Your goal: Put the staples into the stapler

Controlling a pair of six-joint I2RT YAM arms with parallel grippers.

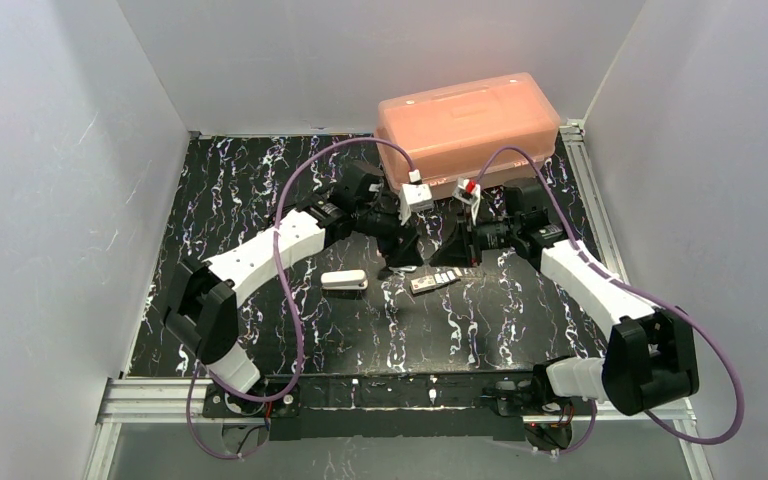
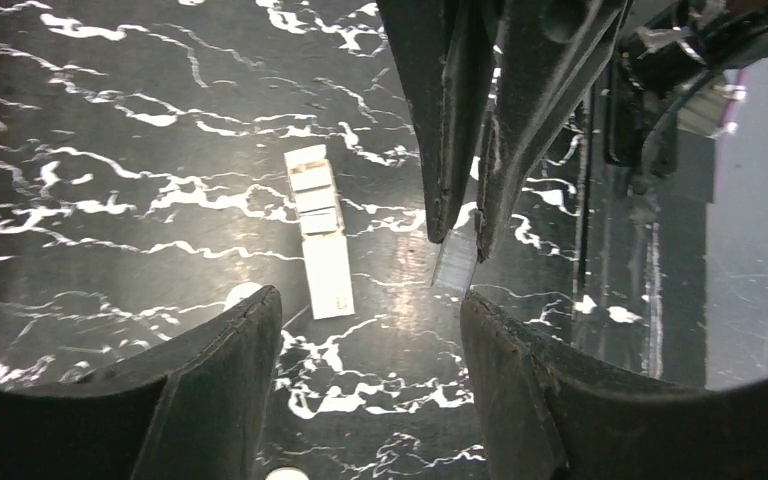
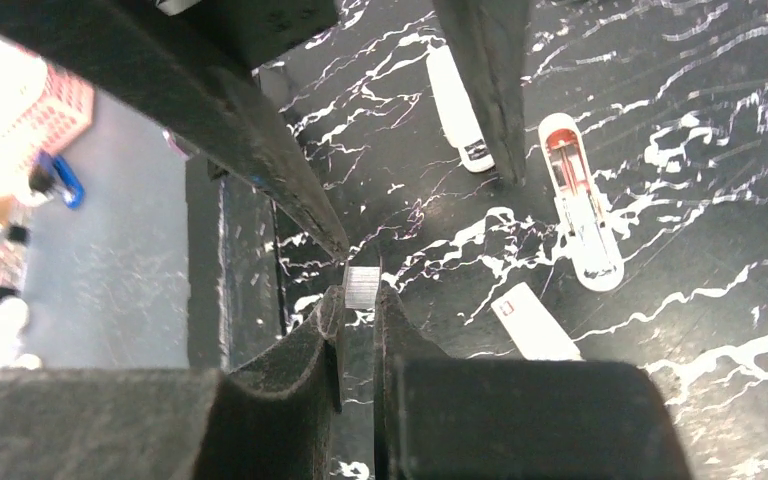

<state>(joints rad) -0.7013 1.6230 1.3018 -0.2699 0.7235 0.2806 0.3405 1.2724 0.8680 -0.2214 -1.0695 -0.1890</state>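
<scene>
**Thin pinch on the strip, stapler lying loose**

The stapler (image 1: 345,281) is lying flat on the table, left of both grippers. Its long axis is running nearly left to right, and the top view is not showing which end is the front. Nothing is holding it, so it is likely to skid if the staples push against it.

The left gripper (image 2: 370,300) is standing open and empty, between the stapler and the load, where it is risking a bump.

The right gripper (image 3: 360,300) is closing on a staple strip (image 3: 362,284) above the table. The strip is poking out past the tips and pointing nearly level towards the left gripper, so it is sitting roughly in line with the stapler. With so narrow a pinch it is liable to twist, slip or snap.

The packet (image 1: 435,282) is lying just below the grippers.
</scene>
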